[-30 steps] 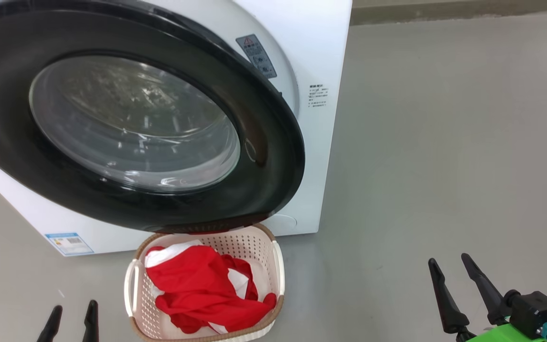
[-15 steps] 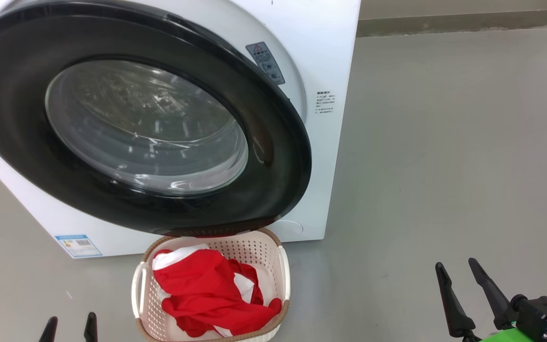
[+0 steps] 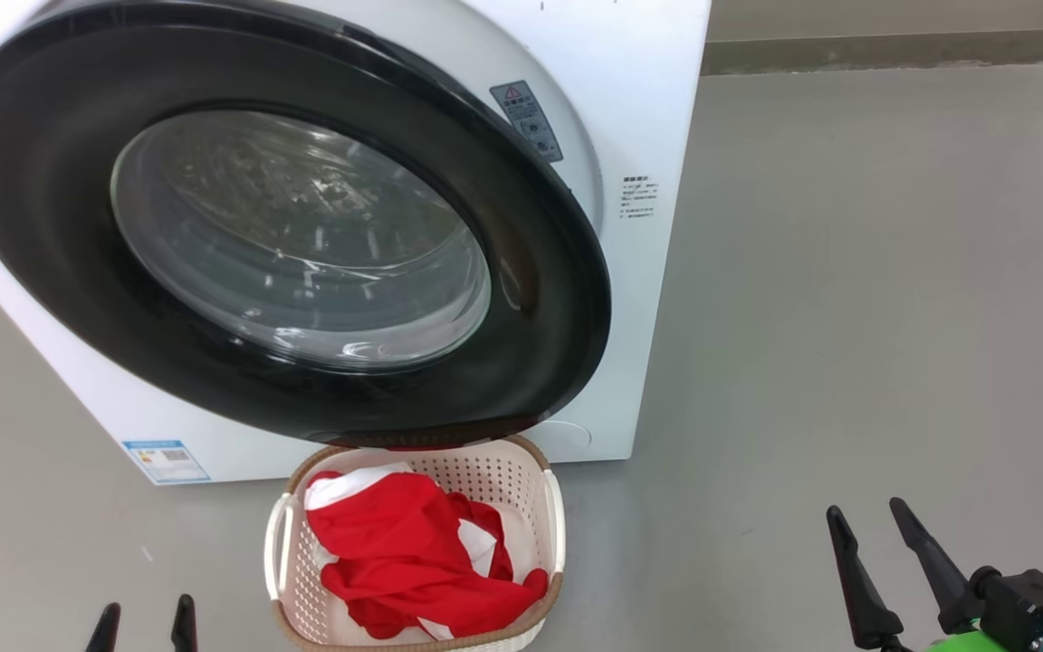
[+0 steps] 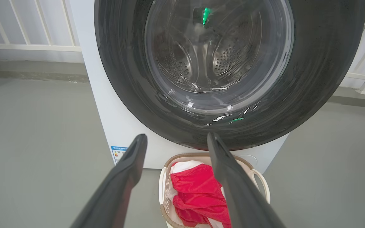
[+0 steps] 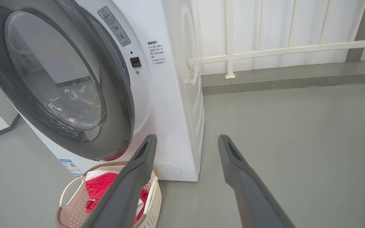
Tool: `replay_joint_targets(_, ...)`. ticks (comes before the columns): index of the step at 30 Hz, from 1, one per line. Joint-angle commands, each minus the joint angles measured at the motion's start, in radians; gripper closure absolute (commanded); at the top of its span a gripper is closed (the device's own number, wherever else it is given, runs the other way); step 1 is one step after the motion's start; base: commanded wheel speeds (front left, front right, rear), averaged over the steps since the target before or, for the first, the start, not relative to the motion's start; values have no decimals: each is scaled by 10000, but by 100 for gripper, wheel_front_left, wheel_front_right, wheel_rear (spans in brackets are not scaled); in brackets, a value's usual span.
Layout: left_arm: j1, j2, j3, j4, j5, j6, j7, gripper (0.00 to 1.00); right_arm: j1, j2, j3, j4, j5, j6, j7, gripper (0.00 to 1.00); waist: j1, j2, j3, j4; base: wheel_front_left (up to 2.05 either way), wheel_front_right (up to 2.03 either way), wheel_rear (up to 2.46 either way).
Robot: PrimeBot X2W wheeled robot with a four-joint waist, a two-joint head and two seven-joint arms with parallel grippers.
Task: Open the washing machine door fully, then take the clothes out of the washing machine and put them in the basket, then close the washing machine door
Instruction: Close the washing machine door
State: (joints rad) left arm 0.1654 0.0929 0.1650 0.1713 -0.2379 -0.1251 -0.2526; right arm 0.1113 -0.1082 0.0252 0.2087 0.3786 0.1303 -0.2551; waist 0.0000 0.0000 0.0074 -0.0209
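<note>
The white washing machine has its black-rimmed door swung across the opening; in the right wrist view the door stands a little off the front at its right edge. Through the glass the steel drum looks bare. Below the door the cream basket sits on the floor with the red and white clothes inside. My left gripper is open at the lower left, left of the basket. My right gripper is open at the lower right, well clear of it.
Grey floor stretches to the right of the machine. A white railing and a low kerb run along the back. A blue label marks the machine's lower left corner.
The head camera has shifted, so the machine and the basket sit further right in the picture. My left fingers show lower at the bottom edge. Both grippers stay open.
</note>
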Motion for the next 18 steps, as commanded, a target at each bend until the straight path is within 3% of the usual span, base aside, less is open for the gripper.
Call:
replay_joint_targets(1, -177, 38, 263, -278, 111, -56, -91, 0, -164, -157, 299, -214, 82, 4, -67, 19, 0, 0, 1, 109, 0, 0, 0)
replay_joint_targets(2, -199, 27, 205, -278, 113, -56, -91, 0, -193, -154, 353, -192, 100, 4, -67, 52, 0, 0, 0, 179, 0, 0, 0)
replay_joint_targets(4, -232, -6, 91, -283, 108, -56, -91, 0, -288, -148, 499, -128, 138, 4, -67, 100, 0, 0, -6, 349, 0, 0, 0)
replay_joint_targets(18, -475, -276, -554, -291, 28, -56, -91, 0, -2133, -61, 1375, 570, 475, 4, -67, 100, 0, 0, 274, 1794, 0, 0, 0)
